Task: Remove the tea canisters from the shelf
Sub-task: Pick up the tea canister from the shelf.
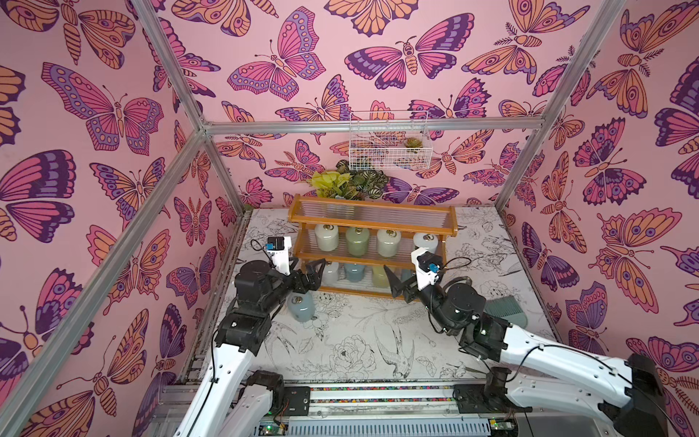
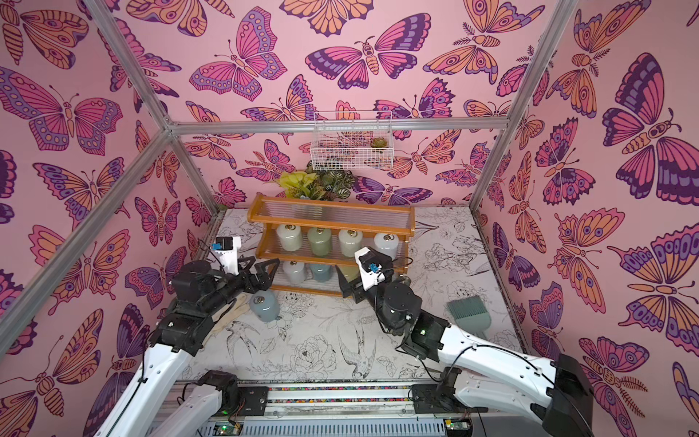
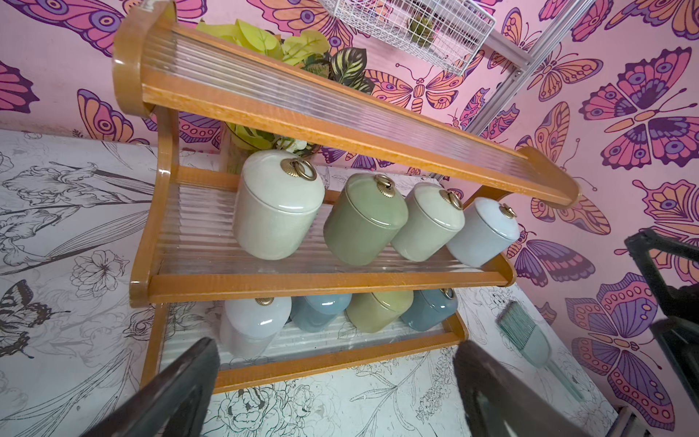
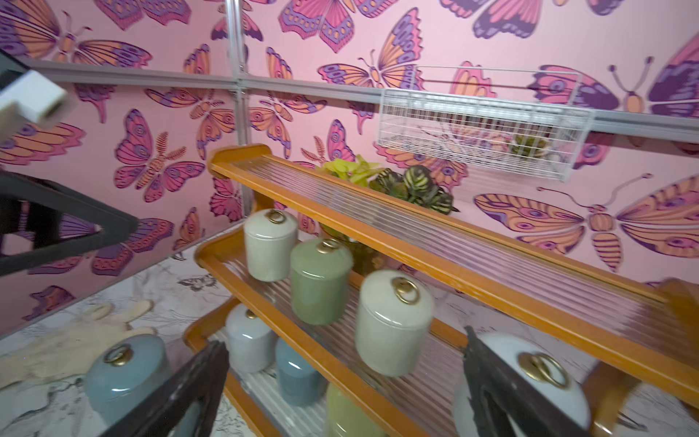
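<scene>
Your left hand (image 1: pixel 307 268) and right hand (image 1: pixel 399 280) hang spread and empty before the shelf (image 1: pixel 372 226). One blue-grey canister (image 1: pixel 301 307) stands on the counter (image 1: pixel 359 333).

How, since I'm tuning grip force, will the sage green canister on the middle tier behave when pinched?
The sage green canister looks glossy, so probably slippery. Its ceramic look suggests weight and chipping risk. Upright on the ribbed shelf, it should slide or tip, not roll.
</scene>
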{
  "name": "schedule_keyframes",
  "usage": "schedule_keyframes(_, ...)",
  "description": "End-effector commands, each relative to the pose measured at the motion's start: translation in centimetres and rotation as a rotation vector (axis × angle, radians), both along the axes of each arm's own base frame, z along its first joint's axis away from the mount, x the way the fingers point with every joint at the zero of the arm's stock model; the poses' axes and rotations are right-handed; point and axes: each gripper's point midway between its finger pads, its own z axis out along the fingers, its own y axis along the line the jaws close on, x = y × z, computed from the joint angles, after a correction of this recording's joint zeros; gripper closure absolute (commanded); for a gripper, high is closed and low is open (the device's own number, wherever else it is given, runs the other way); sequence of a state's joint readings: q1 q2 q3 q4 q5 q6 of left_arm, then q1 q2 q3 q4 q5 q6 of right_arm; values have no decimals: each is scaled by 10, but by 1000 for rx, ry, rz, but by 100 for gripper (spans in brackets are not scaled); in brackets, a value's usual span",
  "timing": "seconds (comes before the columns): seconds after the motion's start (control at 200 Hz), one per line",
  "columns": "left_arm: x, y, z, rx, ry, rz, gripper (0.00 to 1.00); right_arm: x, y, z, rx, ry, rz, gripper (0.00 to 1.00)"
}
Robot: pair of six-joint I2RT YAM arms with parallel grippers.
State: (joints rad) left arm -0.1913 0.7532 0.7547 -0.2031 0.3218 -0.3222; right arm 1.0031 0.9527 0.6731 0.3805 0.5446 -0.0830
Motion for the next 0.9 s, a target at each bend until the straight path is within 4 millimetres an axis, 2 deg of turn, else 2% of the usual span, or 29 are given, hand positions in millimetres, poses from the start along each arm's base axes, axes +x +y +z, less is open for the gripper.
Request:
schedule_keyframes(0.0, -4, -5, 17, -12, -49, -31, 0, 14, -53, -24, -64, 57, -196, 1)
schedule_keyframes(0.095, -7, -5, 18, -16, -54, -31, 0, 21, -82, -40, -13, 90, -256, 1)
schedule_keyframes(0.21, -8, -3, 17, -13, -62, -24, 0, 27, -102, -59, 25, 99, -286, 1)
schedule_keyframes(0.366, -10, -3, 18, -11, -68, -25, 0, 26, -98, -67, 44, 4, -235, 1)
schedule_keyframes(0.506, -9, -2, 16, -6, -64, -22, 0, 33, -103, -70, 102, -47, -239, 1)
schedule_keyframes(0.641, -7, -2, 12, 0, -53, -21, 0, 46, -103, -66, 133, -64, -245, 1)
schedule_keyframes(0.896, -5, -2, 9, 8, -48, -21, 0, 73, -89, -60, 124, -61, -219, 1)
